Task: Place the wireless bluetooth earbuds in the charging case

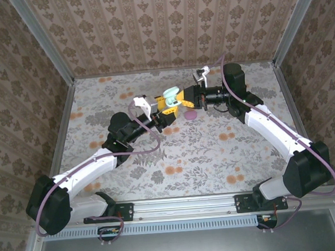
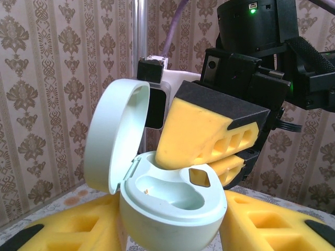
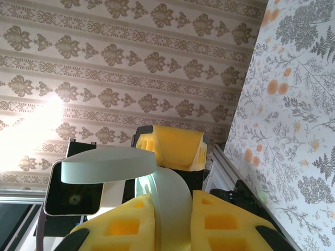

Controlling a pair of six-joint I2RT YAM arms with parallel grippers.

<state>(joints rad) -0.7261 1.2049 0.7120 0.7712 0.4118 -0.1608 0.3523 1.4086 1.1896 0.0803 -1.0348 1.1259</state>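
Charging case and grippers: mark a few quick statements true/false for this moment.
1. The charging case has its lid swung open. True.
2. The case lies flat on the table. False: it is held in the air, clamped in the left gripper.
3. The right gripper is spread wide open. False: its jaws are closed together, with the tips at the case's well farther from the left wrist camera.
4. The well nearer the left wrist camera looks empty. True.
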